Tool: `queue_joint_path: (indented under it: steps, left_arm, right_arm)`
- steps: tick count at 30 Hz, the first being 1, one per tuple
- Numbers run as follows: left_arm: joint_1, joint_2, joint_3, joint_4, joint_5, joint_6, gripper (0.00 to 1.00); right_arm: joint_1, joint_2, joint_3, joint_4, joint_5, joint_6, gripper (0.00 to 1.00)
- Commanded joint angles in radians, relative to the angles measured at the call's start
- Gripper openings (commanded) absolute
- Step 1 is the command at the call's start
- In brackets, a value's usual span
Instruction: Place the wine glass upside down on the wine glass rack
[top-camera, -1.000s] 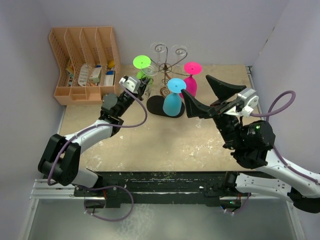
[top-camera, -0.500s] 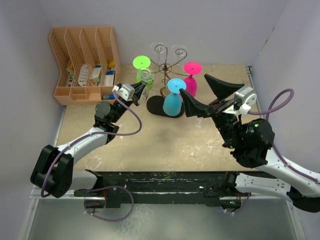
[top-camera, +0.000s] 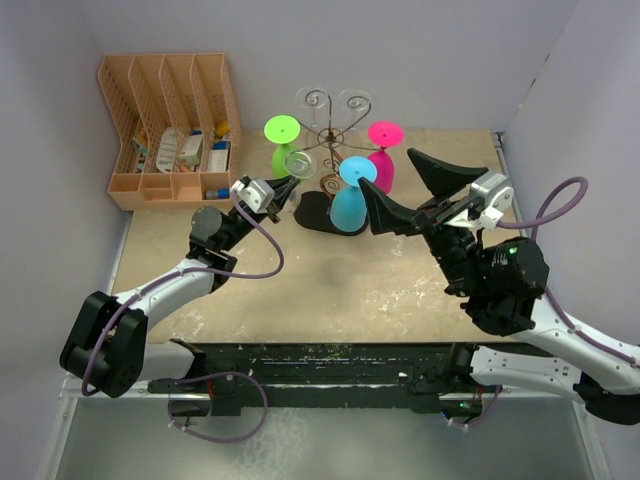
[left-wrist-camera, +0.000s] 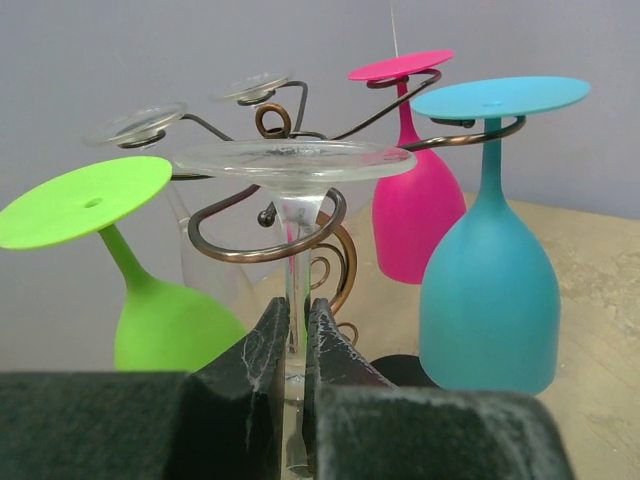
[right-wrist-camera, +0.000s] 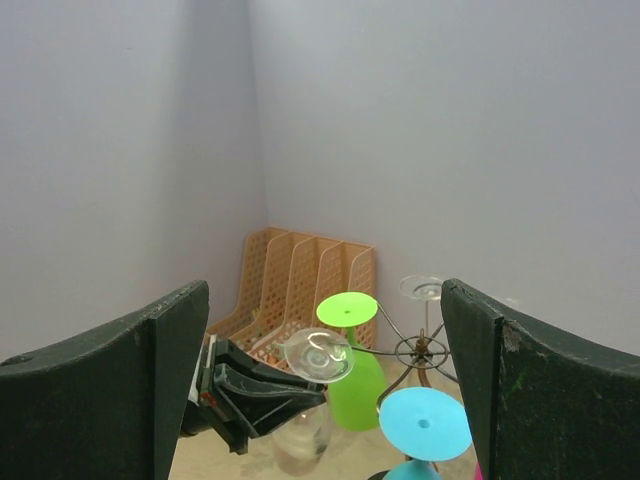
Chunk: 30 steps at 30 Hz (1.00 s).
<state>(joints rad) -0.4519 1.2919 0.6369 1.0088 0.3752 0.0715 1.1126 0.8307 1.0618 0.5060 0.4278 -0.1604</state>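
The wine glass rack (top-camera: 331, 135) stands on its black oval base (top-camera: 310, 212) at the back centre. A green glass (top-camera: 280, 145), a blue glass (top-camera: 349, 200) and a pink glass (top-camera: 383, 160) hang on it upside down. My left gripper (top-camera: 283, 193) is shut on the stem of a clear wine glass (top-camera: 299, 164), held upside down. In the left wrist view the stem (left-wrist-camera: 297, 240) passes through a curled rack arm (left-wrist-camera: 262, 250), with the foot (left-wrist-camera: 295, 158) just above the wire. My right gripper (top-camera: 410, 195) is open and empty, to the right of the rack.
A peach slotted organizer (top-camera: 170, 120) with small items stands at the back left, against the wall. Walls close in the left, back and right sides. Two more clear glasses (left-wrist-camera: 135, 125) hang on the far side of the rack.
My left gripper has drawn back toward the near side and lowered, bringing the clear glass's foot down toward the curled arm. The right arm has barely moved.
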Motion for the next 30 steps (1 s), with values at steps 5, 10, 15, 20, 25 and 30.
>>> queue_joint_path:
  steps: [5, 10, 15, 20, 25, 30]
  left_arm:
    - [0.004, -0.003, -0.004, 0.037, 0.059, 0.052, 0.26]
    - [0.004, 0.01, 0.001, 0.032, 0.055, 0.063, 0.3]
    - [0.004, 0.013, -0.001, 0.031, 0.056, 0.062, 0.34]
    - [0.003, 0.007, -0.011, 0.034, 0.05, 0.067, 0.45]
    - [0.015, -0.014, -0.026, 0.025, 0.02, 0.096, 1.0]
    - [0.063, -0.094, -0.064, -0.034, -0.012, 0.103, 1.0]
  right_arm:
    - [0.002, -0.019, 0.003, 0.05, -0.005, 0.015, 1.0]
    - [0.002, -0.017, 0.001, 0.052, -0.006, 0.012, 1.0]
    - [0.003, -0.013, -0.003, 0.055, -0.005, 0.012, 1.0]
    - [0.002, -0.008, -0.006, 0.061, -0.003, 0.009, 1.0]
    - [0.002, 0.007, 0.004, 0.053, -0.005, 0.005, 1.0]
    - [0.003, 0.021, 0.021, 0.039, -0.005, -0.007, 1.0]
